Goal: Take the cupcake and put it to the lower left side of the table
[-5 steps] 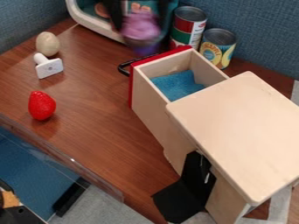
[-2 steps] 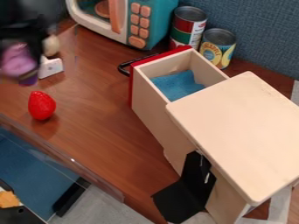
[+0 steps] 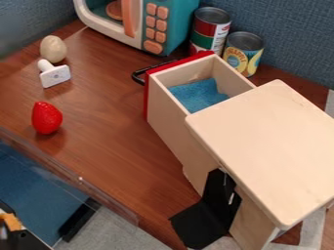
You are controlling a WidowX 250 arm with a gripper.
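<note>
Blue wall panels stand behind a reddish-brown tabletop, with a clear strip along its edge toward 8 o'clock and grey floor past it toward 7.

Counting round from the centre, I find one red strawberry at 9 o'clock. Toward 10 sit one pale egg and one white knobbed piece, its knob just beside the egg; whether they touch, I cannot tell. One toy microwave is near 12, bearing seven orange buttons, six small and one larger, and one orange handle. Two cans stand upright near 1 o'clock, the taller one nearer the microwave.

One wooden cabinet spreads toward 4 o'clock. Its one drawer is pulled out toward 11, with a red front, a black handle and one blue cloth lying in it. One folded black piece lies at 5 o'clock, against the cabinet's side.

Whether my end effector is spread, pressed together or pinching something, I cannot tell, nor what it touches. I cannot tell my arm's pose either, nor where the cupcake is.
</note>
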